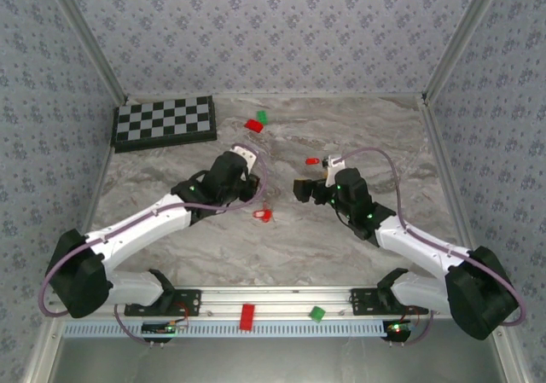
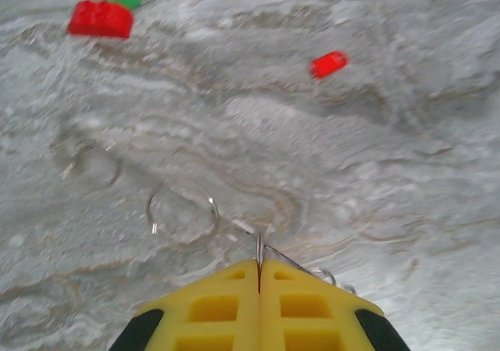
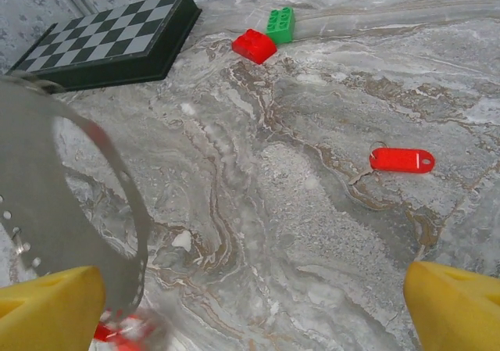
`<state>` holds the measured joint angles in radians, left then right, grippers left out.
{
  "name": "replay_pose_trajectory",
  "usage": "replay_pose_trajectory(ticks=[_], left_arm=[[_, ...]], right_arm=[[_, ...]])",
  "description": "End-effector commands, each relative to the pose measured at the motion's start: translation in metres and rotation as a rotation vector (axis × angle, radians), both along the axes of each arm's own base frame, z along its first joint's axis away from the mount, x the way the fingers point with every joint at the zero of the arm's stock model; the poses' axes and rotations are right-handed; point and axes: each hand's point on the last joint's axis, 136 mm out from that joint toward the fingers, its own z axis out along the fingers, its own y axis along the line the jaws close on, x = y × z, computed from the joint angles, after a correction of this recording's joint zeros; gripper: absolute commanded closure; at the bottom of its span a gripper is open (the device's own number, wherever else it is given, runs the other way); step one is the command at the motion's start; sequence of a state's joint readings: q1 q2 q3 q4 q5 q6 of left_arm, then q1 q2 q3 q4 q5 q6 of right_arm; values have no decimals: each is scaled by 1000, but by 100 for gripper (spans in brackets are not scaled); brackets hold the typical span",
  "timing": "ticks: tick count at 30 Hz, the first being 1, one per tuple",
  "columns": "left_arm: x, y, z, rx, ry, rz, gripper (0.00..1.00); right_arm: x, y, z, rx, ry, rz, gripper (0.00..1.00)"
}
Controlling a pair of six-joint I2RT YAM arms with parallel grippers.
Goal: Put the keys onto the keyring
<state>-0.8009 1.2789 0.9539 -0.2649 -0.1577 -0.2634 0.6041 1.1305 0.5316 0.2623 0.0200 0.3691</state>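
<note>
On the marbled worktop [image 1: 341,127] the right gripper [image 1: 317,174] stands with its jaws wide and empty. The left gripper [image 1: 247,155] has its jaws closed, seemingly pinching the thin chain [image 2: 258,245] of the keyring [image 3: 117,202], whose grey band loops close beside the right gripper. One red key [image 3: 401,160] lies just ahead of the right jaws, off to their right side, its long axis crosswise to the approach. The right arm is the nearer.

The keyring [image 3: 117,202] is blurred and cut off at the left edge; the key [image 3: 117,333] below is smeared.
</note>
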Motion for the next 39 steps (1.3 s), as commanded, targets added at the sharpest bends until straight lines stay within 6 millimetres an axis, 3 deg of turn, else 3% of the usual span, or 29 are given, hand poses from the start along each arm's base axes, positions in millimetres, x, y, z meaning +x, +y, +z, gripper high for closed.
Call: replay_pose_trajectory(ticks=[1,8,15,22,31,39], left_arm=[[-12,-19,25,-56,13,-118,100],[-25,-39,28,-117,-11,-266,100],[-31,-56,30,-175,-67,-379,100],[-40,-65,38,-254,-99,-484,100],[-40,-66,48,-345,-125,-535,100],[-46,-72,52,-412,-99,-586,100]], right_arm=[[-4,8,18,35,-17,56,0],[-15,16,34,68,-34,128,10],[-25,19,34,79,-13,186,33],[-28,16,39,130,10,227,48],[-25,20,55,195,-21,291,56],[-26,40,53,239,7,398,63]])
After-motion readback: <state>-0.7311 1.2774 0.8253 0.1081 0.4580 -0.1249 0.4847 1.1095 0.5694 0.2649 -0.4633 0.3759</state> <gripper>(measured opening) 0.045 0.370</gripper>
